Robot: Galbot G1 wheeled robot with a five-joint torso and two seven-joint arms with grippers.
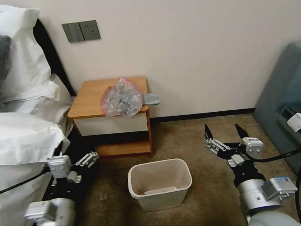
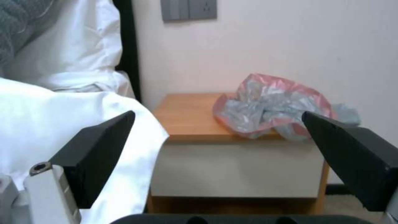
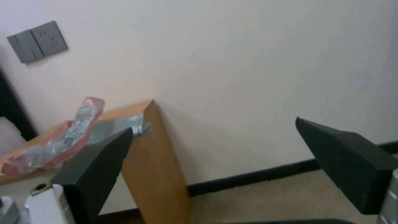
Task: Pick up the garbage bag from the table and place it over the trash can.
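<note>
Both grippers, left gripper (image 1: 88, 160) and right gripper (image 1: 224, 132), gaping wide, empty; garbage bag (image 1: 122, 97) overhangs table (image 1: 86, 101) right-front edge, probably best pinched at that overhang.

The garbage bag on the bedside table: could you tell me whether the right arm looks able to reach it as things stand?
Probably yes. The right gripper is open over bare carpet, and nothing stands between it and the garbage bag, which overhangs the table edge nearest it.

Thin, crinkled, shiny plastic garbage bag (image 1: 123, 98), translucent grey with a pinkish-red rim, lies on a smooth orange-brown wooden table (image 1: 89, 99) with a matt white front panel. The trash can (image 1: 160, 183) is smooth beige plastic. The carpet (image 1: 194, 137) looks rough and brown. The right tool (image 1: 224, 132) has matt black fingers on silvery metal.
</note>
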